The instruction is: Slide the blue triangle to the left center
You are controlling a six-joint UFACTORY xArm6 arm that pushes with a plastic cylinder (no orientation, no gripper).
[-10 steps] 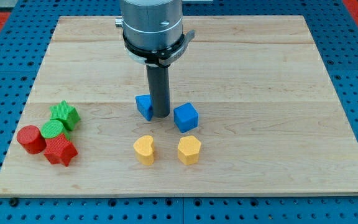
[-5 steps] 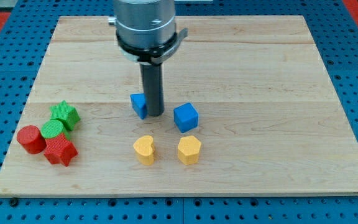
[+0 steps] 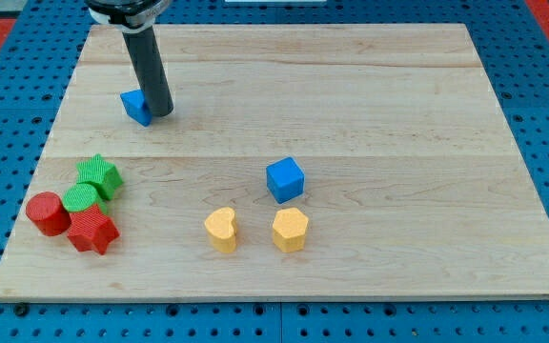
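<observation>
The blue triangle (image 3: 136, 106) lies on the wooden board (image 3: 379, 105) in its upper left part. My tip (image 3: 161, 112) rests against the triangle's right side, and the rod partly hides that side. A blue cube (image 3: 285, 179) sits near the board's middle, well to the right and below the tip.
At the lower left a green star (image 3: 99, 175), a green cylinder (image 3: 80, 199), a red cylinder (image 3: 47, 213) and a red star (image 3: 92, 230) are bunched together. A yellow heart (image 3: 221, 229) and a yellow hexagon-like block (image 3: 290, 229) sit at the lower middle.
My tip has moved up and to the left, and the blue triangle has slid with it from beside the blue cube to the board's upper left. The other blocks have not moved.
</observation>
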